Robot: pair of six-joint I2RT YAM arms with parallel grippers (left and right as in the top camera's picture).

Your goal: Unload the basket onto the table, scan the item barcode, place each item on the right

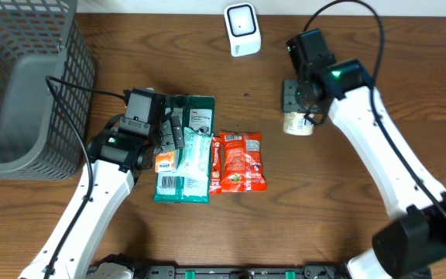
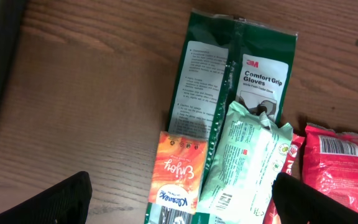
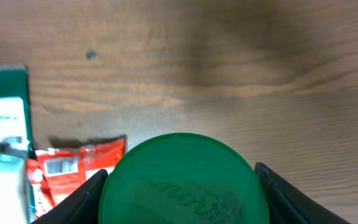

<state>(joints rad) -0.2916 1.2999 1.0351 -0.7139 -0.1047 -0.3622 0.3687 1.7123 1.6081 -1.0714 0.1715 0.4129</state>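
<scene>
- The right gripper (image 3: pixel 180 205) pinches a jar (image 3: pixel 182 168) with a green lid. Its two fingers lie against opposite sides of the lid, and the overhead view shows the pale body hanging below. A grip at the top probably leaves the label wall bare for reading.
- The jar is right of centre, a little nearer than the white scanner (image 1: pixel 242 29), which stands at the far edge of the table (image 1: pixel 169 46). I judge this to be the carry away from the scanner, towards the nearer middle of the table.
- The jar is off the table, not resting on it.
- The left gripper (image 2: pixel 182 196) is spread wide and holds nothing, hovering over the heap of packets. It is likely poised there to take the next item.
- In that heap a dark green glove packet (image 2: pixel 253 68) lies lowest, with a pale green wipes packet (image 2: pixel 244 155) across it and an orange tissue packet (image 2: pixel 179 174) on the left edge. Red snack packets (image 2: pixel 340 162) lie just to the right, with a barcode facing up.
- A grey basket (image 1: pixel 22 77) waits at the far left, probably for scanned goods.
</scene>
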